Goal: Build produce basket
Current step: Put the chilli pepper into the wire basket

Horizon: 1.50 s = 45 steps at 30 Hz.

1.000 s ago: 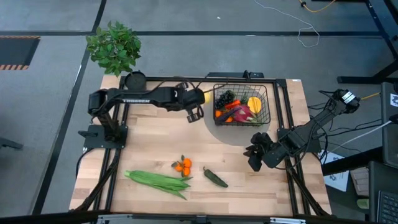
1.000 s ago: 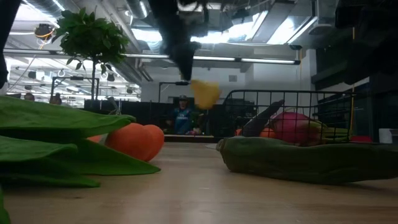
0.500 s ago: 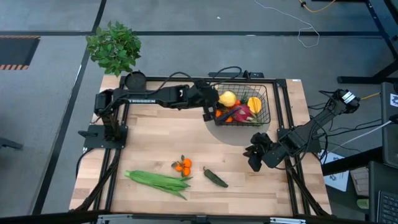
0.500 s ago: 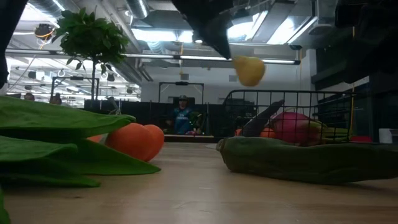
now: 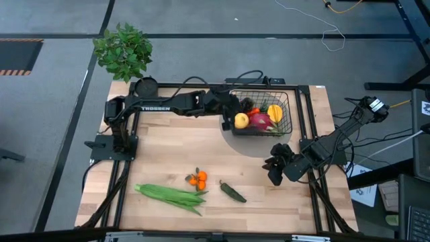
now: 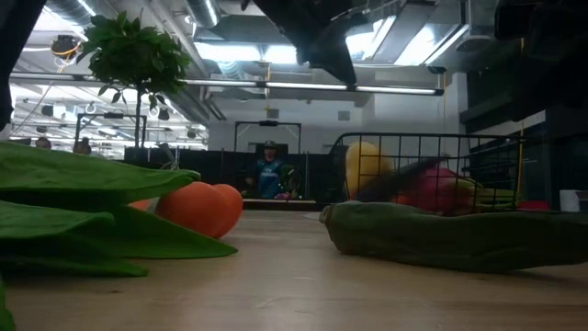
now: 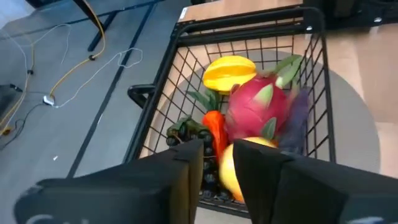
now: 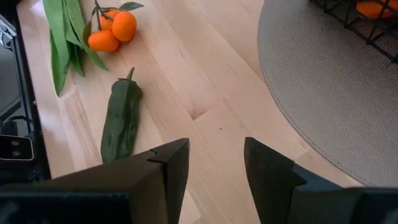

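The black wire basket (image 5: pixel 289 111) stands on a grey round mat near the table's far edge. It holds a pink dragon fruit (image 5: pixel 261 121), a yellow starfruit (image 5: pixel 275 111), dark grapes (image 5: pixel 245 104) and an orange carrot (image 7: pixel 213 127). A yellow lemon (image 5: pixel 240 120) lies at the basket's left side, among the other produce. My left gripper (image 7: pixel 219 168) hangs open just above the lemon (image 7: pixel 229 174), apart from it in the low view. My right gripper (image 8: pixel 214 162) waits open at the table's right, above bare wood.
On the near half of the table lie an orange cluster (image 5: pixel 197 179), green beans (image 5: pixel 171 195) and a green pepper (image 5: pixel 232 191). A potted plant (image 5: pixel 122 50) stands at the far left corner. A person (image 6: pixel 269 170) stands far behind the table.
My left gripper carried the lemon toward the table's right, over the basket's left rim, and let it go. The lemon dropped from the fingers into the basket and now lies beside the dragon fruit.
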Tool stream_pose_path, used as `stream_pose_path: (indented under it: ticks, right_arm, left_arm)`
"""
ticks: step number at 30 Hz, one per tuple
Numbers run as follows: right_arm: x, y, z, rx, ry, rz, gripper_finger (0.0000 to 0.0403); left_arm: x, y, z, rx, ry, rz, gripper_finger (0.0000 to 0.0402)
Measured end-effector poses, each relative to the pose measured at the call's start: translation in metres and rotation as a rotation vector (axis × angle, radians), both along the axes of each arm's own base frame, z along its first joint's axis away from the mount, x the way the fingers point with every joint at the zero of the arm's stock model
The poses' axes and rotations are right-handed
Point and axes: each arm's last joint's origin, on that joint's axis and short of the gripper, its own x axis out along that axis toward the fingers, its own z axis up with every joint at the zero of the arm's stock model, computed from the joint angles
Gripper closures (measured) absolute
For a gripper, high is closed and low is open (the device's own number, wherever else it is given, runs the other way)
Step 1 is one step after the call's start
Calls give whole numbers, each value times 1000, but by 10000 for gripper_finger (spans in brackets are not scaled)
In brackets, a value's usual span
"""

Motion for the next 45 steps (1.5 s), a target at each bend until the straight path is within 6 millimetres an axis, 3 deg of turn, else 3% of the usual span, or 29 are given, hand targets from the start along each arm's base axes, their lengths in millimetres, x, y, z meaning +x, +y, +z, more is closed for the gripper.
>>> stream_pose_path:
  ticks: [5, 12, 19, 27, 36, 40, 45]
  right_arm:
    - [0, 0, 0, 0, 0, 0, 260]
    - [0, 0, 0, -1, 1, 1, 260]
    - [0, 0, 0, -6, 1, 2, 260]
    - [0, -1, 0, -18, -5, -8, 260]
    - [0, -1, 0, -29, -13, -17, 260]
    - [1, -1, 0, -47, -15, -10, 260]
    - [2, -3, 0, -81, -40, -40, 260]
  left_arm:
    - [-3, 0, 1, 32, 23, 63, 305]
    - [-33, -21, 17, -9, 145, 90, 304]
    - [-77, -55, 24, -88, 386, 73, 304]
    - [-127, -75, 28, -176, 596, 153, 304]
    - [-201, -93, 22, -254, 431, 208, 304]
    - [-232, -97, 1, -313, 277, 229, 304]
    - [-250, -101, -35, -327, 54, 192, 304]
